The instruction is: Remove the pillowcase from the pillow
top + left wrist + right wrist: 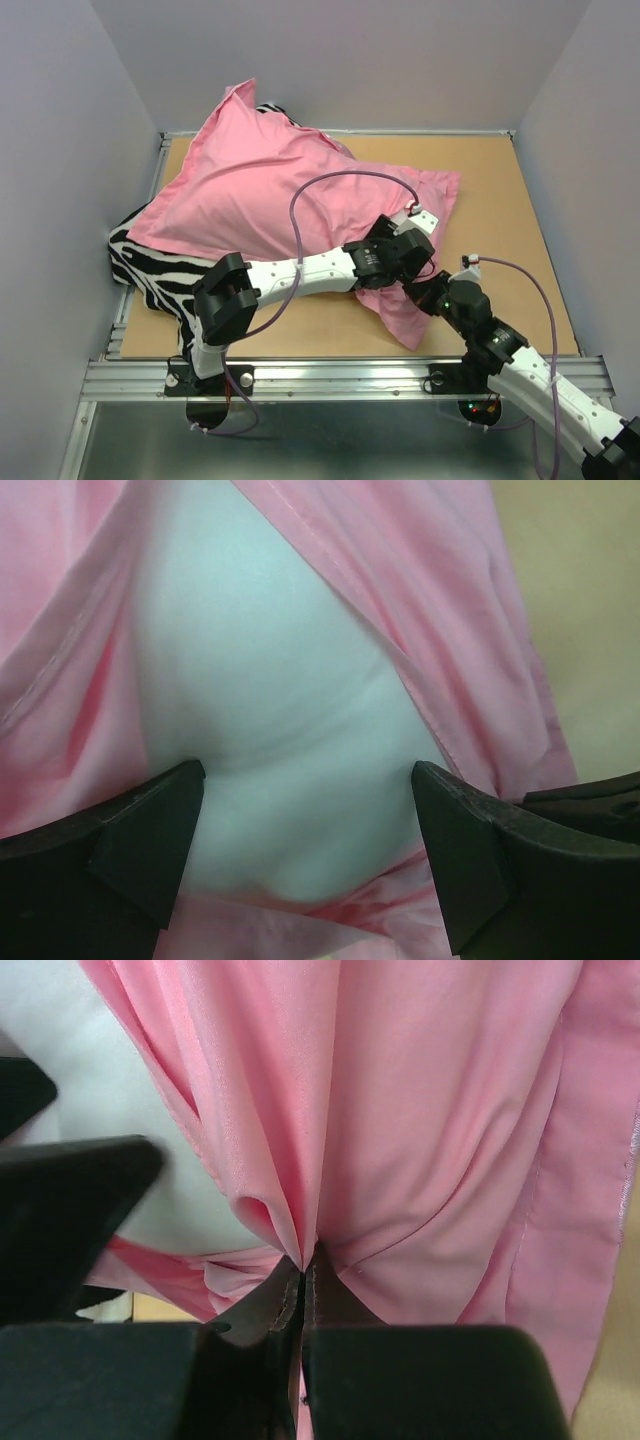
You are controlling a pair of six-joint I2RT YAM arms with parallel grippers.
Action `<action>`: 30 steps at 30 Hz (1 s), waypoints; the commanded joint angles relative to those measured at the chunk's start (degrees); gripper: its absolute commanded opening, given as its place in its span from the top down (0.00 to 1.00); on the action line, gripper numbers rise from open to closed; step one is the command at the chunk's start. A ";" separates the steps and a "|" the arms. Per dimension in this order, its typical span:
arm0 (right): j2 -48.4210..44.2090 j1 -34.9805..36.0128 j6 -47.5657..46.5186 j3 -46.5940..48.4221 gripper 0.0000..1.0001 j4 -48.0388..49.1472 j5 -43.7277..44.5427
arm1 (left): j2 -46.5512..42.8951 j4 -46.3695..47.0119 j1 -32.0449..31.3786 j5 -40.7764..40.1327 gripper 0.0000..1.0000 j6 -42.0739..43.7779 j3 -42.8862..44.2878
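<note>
Pinching a fold of the pillowcase (420,1110) in the closed right gripper (303,1270); holding the left gripper (310,830) wide apart, empty, against the pillow (270,700) bared at the case mouth. Risking a slipped fold if pulled before clamping the pillow.

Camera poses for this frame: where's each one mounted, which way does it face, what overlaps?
Top external: above and behind the bases, looking down at the table; both arms show, meeting at the pillowcase.
Left wrist: on the left arm, looking between the open left gripper at the white pillow.
Right wrist: on the right arm, looking along the right gripper, shut on a pillowcase fold.
Shared: both wrist views show pink pillowcase beside white pillow.
</note>
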 commanded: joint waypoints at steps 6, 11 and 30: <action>-1.14 0.22 -0.17 1.98 1.00 -3.84 3.30 | 4.41 -2.07 0.26 1.66 0.01 3.83 1.24; -0.70 0.13 -0.69 3.21 0.99 -4.19 3.74 | 6.88 -3.49 1.84 0.42 0.22 2.51 3.00; -0.61 0.13 -2.72 12.00 1.00 -12.18 2.78 | -2.17 -10.78 13.97 -4.23 1.00 3.83 23.39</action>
